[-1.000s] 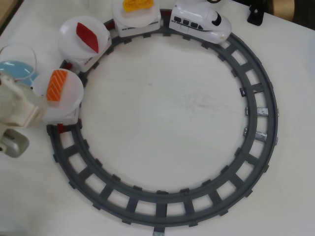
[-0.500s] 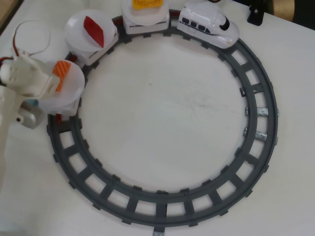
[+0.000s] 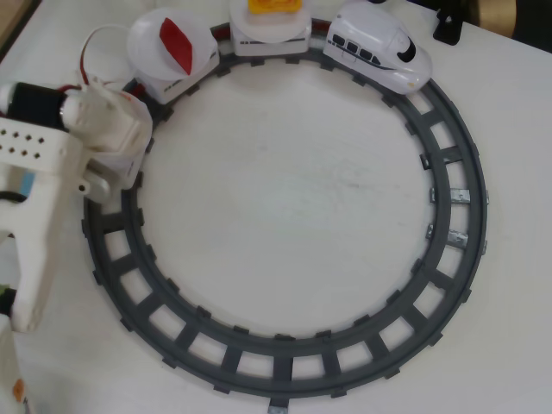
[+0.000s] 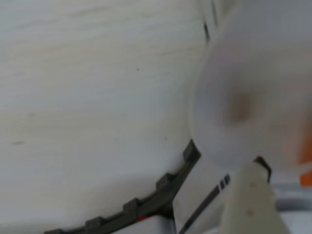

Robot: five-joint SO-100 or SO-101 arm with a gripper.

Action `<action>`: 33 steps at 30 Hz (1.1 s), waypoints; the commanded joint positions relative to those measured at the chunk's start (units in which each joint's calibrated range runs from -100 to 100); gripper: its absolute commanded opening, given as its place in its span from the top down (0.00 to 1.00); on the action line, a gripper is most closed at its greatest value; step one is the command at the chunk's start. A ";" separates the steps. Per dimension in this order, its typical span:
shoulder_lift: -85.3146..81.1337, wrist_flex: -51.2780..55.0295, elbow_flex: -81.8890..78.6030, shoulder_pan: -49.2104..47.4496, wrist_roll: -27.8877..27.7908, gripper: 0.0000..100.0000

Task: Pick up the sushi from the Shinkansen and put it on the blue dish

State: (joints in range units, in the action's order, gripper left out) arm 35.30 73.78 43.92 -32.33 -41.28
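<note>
Track (image 3: 448,216) of grey plastic forms a ring on the white table (image 3: 285,190) in the overhead view. At the top, the white toy bullet train (image 3: 379,50) with black windows pulls carriages: one plate carries a yellow piece (image 3: 274,7), the next a red diamond piece (image 3: 177,41). At left the white arm's gripper (image 3: 116,138) covers the rear carriage; whether its fingers are apart cannot be told. The wrist view shows a blurred white plate (image 4: 253,87) and an orange sliver (image 4: 306,165) at the right edge, possibly the salmon sushi.
</note>
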 commanded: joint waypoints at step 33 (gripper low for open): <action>-6.23 4.56 13.43 -8.96 10.32 0.97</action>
State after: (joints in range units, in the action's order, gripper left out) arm 36.48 77.56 56.72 -38.86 -35.08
